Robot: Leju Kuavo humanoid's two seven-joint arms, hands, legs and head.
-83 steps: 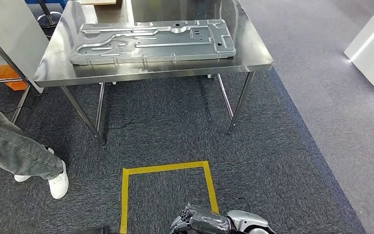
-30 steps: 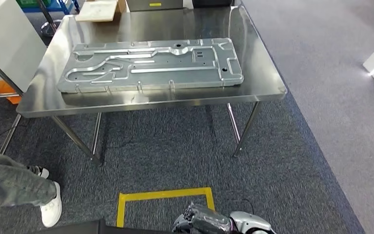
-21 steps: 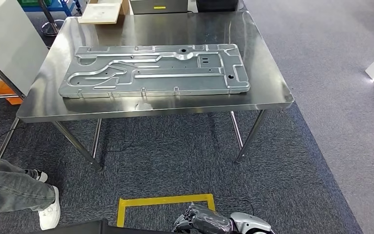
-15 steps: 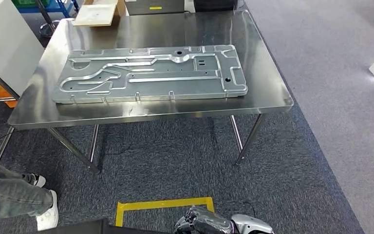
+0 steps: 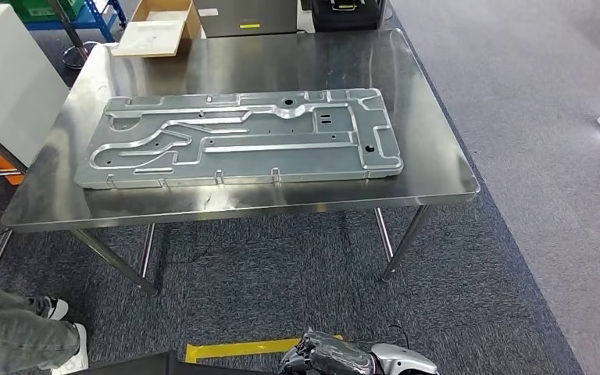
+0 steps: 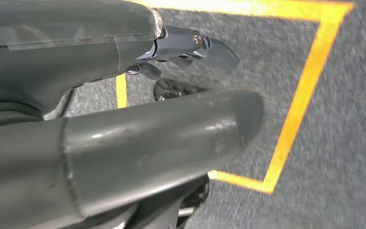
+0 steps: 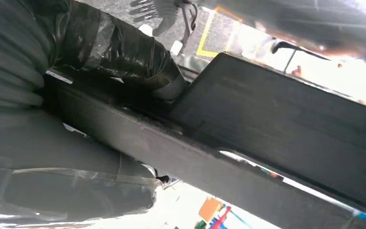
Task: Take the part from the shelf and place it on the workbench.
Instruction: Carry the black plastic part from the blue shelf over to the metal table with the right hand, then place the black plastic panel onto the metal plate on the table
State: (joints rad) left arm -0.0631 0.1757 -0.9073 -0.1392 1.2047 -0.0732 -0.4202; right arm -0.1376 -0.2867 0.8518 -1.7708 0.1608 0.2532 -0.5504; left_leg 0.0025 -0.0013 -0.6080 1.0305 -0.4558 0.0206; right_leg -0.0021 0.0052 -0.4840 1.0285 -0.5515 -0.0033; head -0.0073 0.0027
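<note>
Standing off to the left of both hands, a person's leg [image 5: 12, 340] and white shoe [image 5: 72, 353] are on the carpet, well apart from the robot. Next comes the left hand [image 6: 124, 143]: its wrist view has the thick thumb and darker fingers stretched out over the grey floor and a corner of yellow tape [image 6: 305, 86]. Whether that hand bears on anything I cannot tell.

Between the two hands, low at the robot's front, lies the part [image 5: 125, 366], a long black bracket with bent sides carried roughly level. The right hand [image 5: 326, 359] is clamped on its right end. In the right wrist view a wrapped digit lies over the bracket's top face and the rest of the hand sits beneath its edge. That grip probably keeps the long bracket from tipping as the robot walks.

Ahead of the hands, and well apart from them, is the steel workbench [image 5: 437, 176]. A large ribbed metal plate [image 5: 242, 141] takes up most of its near half. A cardboard box [image 5: 160, 27] sits at the far left corner.

The carry looks well along, with the set-down not yet done. Bare steel is left at the far side and along the right end, so the bracket will likely need to go there or on top of the plate.
</note>
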